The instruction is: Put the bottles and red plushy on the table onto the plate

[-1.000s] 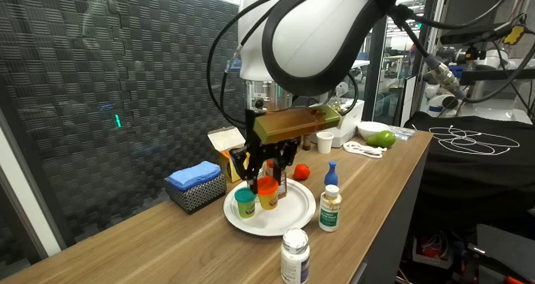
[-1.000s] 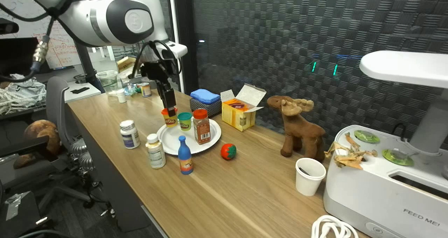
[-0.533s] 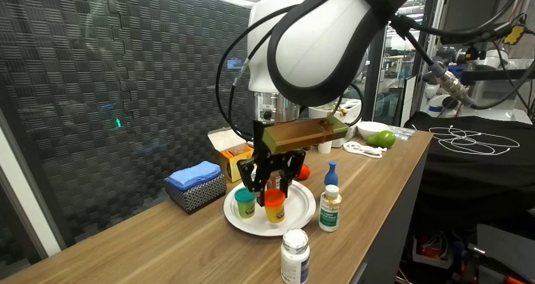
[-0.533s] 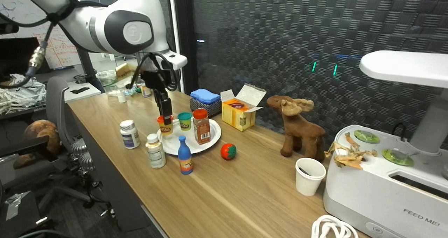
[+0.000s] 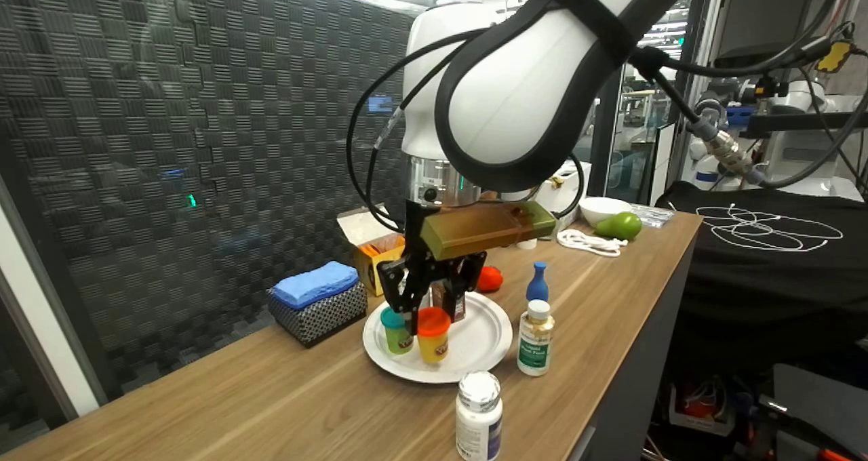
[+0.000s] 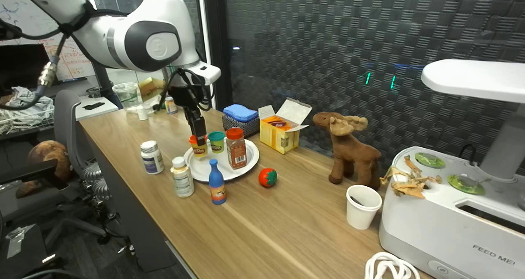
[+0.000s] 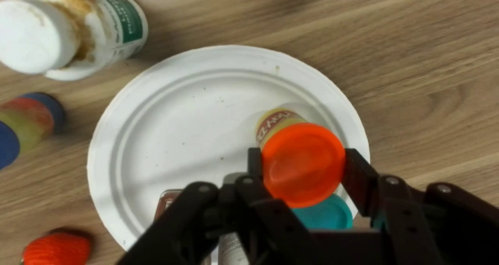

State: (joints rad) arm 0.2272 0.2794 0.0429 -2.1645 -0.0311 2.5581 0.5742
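The orange-lidded jar (image 7: 303, 165), held between the fingers (image 7: 356, 172), had come lower over the plate (image 7: 175, 113) than a second before, then shifted nearer the teal-lidded jar (image 6: 216, 142); whether it touched down I couldn't tell. Release seemed near, though spreading the fingers could nudge that neighbour. The red-capped jar (image 6: 236, 148) shared the plate. The red plushy (image 6: 268, 177), blue bottle (image 6: 216, 183) and two white bottles (image 6: 152, 158) remained on the bench (image 6: 262, 229).

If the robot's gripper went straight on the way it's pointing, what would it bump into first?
Most likely the white plate: the gripper points roughly down over it, holding the orange-lidded tub, so the tub's base would meet it first. Whether they touch now, I can't tell.
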